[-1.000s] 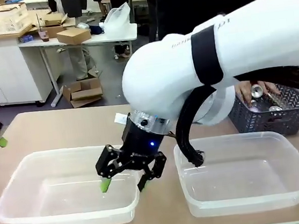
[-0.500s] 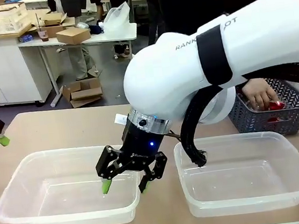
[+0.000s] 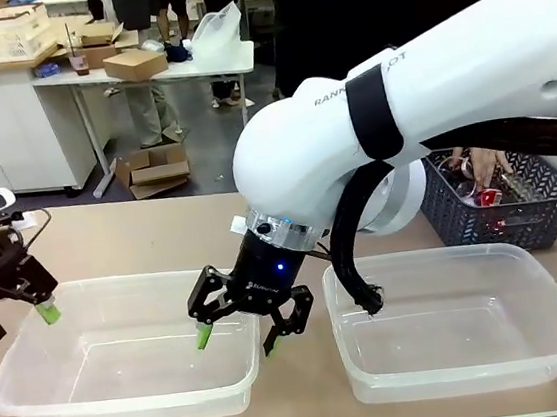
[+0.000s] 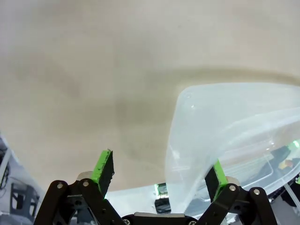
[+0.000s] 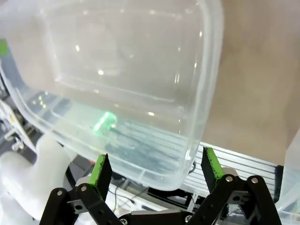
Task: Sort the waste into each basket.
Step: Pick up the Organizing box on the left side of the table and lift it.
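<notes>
Hanging over the near right end of the left tub [image 3: 116, 283], your right end effector [image 3: 237, 340] has its fingers spread wide and nothing between them; its wrist view looks down through the tub's clear wall with both green pads apart. Your left end effector [image 3: 17, 319] sits off the far left end of that same tub, just beside its rim, likewise released and carrying nothing. Both the left tub and the right tub [image 3: 435, 254] look bare inside. What you need to weigh is where the waste lies: the cans [image 3: 487, 198] are in a grey crate [image 3: 535, 209] at the far right of the worktop [image 3: 141, 239], beyond the right tub, with the person's hand [image 3: 480, 163] reaching into it. That puts them away to the right and farther across from both end effectors, well apart from each. By my reading the right one is the nearer of the two, since the left would have to cross both tubs. You cannot tell from here which way any can's long axis runs, so expect to settle wrist angle once one is handed over or set down.
</notes>
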`<move>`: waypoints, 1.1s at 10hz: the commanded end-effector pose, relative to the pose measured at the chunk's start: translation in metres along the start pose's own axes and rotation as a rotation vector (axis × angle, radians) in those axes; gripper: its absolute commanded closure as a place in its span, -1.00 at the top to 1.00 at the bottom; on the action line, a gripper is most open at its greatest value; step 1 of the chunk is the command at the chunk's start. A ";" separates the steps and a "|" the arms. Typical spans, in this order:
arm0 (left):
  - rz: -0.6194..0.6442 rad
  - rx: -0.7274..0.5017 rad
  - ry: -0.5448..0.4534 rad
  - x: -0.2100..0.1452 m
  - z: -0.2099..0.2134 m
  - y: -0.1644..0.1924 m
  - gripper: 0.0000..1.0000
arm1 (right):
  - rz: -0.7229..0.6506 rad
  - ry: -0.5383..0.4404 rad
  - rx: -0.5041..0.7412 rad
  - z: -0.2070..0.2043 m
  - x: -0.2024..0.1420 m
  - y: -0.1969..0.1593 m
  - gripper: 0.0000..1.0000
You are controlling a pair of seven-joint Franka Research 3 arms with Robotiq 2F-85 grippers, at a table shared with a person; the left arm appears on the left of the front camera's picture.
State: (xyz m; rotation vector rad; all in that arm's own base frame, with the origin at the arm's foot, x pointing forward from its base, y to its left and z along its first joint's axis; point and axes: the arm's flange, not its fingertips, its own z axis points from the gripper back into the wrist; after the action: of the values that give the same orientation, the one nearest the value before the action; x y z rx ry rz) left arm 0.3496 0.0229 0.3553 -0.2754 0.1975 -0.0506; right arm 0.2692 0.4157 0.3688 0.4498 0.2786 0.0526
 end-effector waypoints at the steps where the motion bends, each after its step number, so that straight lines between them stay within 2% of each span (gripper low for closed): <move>1: 0.034 0.004 0.036 -0.013 -0.012 0.003 1.00 | -0.076 -0.081 -0.049 -0.004 -0.001 0.014 1.00; 3: 0.018 -0.039 0.036 -0.011 -0.021 0.001 1.00 | -0.130 -0.075 -0.147 -0.021 0.004 0.024 1.00; 5: 0.013 -0.053 0.036 -0.013 -0.030 0.001 1.00 | -0.177 -0.125 -0.240 -0.029 0.003 0.034 1.00; 8: 0.010 -0.047 0.048 -0.017 -0.034 0.001 1.00 | -0.125 -0.235 -0.298 -0.034 0.000 0.045 1.00; 11: 0.006 -0.049 0.053 -0.018 -0.034 0.001 1.00 | -0.111 -0.267 -0.350 -0.031 -0.004 0.049 1.00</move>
State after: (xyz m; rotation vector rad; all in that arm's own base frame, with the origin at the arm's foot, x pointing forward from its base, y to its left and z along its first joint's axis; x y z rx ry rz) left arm 0.3493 0.0206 0.3371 -0.3100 0.2542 -0.0299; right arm 0.2568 0.4588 0.3643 0.1322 0.0463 -0.0406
